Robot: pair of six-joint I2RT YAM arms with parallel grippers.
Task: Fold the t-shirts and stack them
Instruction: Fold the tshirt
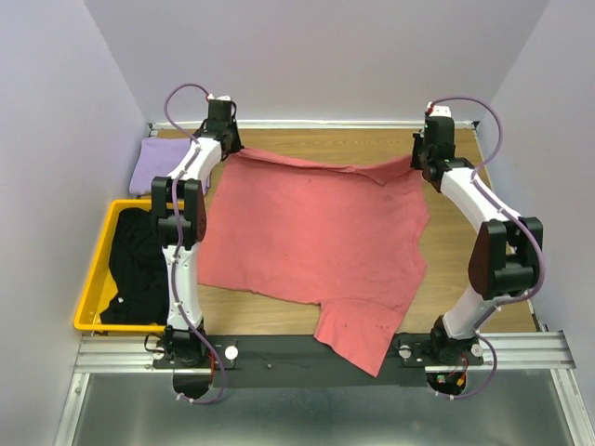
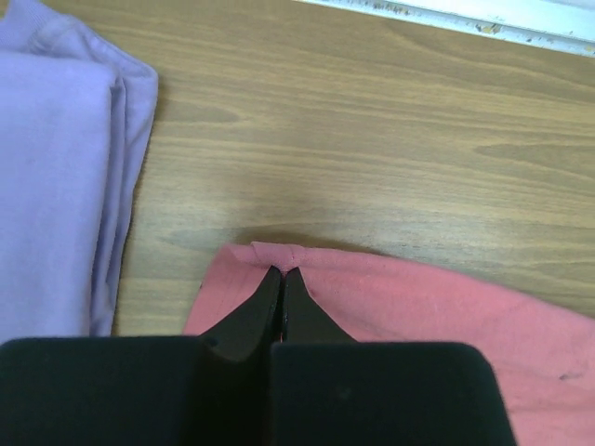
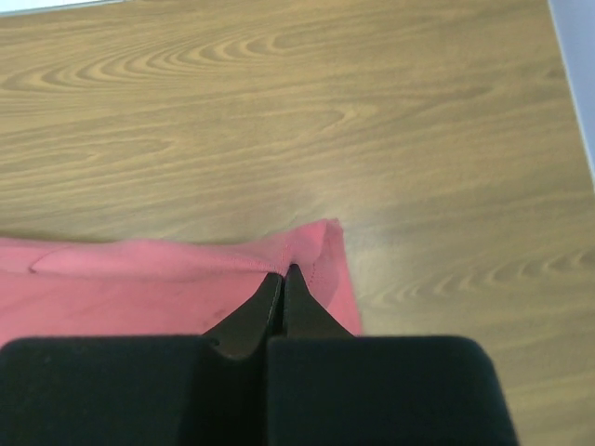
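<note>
Pink shirt (image 1: 311, 232) spread flat on table (image 1: 316, 139); left gripper (image 2: 282, 272) and right gripper (image 3: 282, 270) each pinched shut on 1 far corner. Held edge runs left-right; cloth lies nearward from both.

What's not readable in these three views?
Black shirts in the yellow bin: top view, one dark heap, count unreadable; left arm covers part.
Lavender shirt: left wrist view, cut off by the frame's left edge.
Table under the salmon shirt: covered by cloth, every view.

No readable text or labels in any view
</note>
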